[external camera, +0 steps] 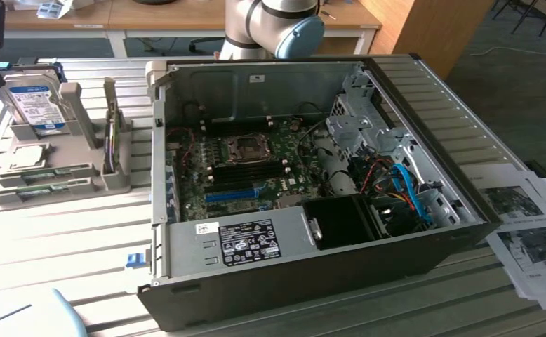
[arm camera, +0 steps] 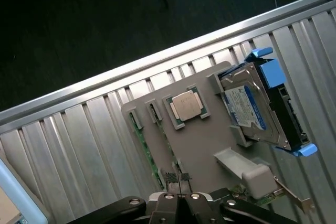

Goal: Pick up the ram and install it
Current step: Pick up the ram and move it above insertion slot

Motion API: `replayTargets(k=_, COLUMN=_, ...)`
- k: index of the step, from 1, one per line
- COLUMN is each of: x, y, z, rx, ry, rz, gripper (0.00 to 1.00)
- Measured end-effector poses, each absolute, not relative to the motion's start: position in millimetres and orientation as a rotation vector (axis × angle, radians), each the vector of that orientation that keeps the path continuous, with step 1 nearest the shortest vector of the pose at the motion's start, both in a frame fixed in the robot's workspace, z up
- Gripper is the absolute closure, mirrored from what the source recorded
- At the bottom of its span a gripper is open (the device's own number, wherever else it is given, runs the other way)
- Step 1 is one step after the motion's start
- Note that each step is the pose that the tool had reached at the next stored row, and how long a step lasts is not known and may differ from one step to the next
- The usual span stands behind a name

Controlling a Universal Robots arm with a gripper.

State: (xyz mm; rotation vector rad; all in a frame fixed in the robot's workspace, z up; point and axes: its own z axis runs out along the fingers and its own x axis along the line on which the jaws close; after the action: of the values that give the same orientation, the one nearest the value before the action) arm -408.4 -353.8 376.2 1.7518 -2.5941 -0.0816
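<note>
Two thin green ram sticks sit in a matte grey holder.

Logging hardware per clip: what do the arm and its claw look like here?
The arm is pale grey tubing with a rounded blue cap at its joint. The claw is black, with angled links and silver screw heads.
</note>
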Motion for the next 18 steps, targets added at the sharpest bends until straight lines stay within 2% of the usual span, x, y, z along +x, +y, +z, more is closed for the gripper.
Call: replayTargets(k=18, x=-408.4, y=-353.8, z=376.2, rx=2.005, ry=-2.397, rz=-0.079, gripper=0.91)
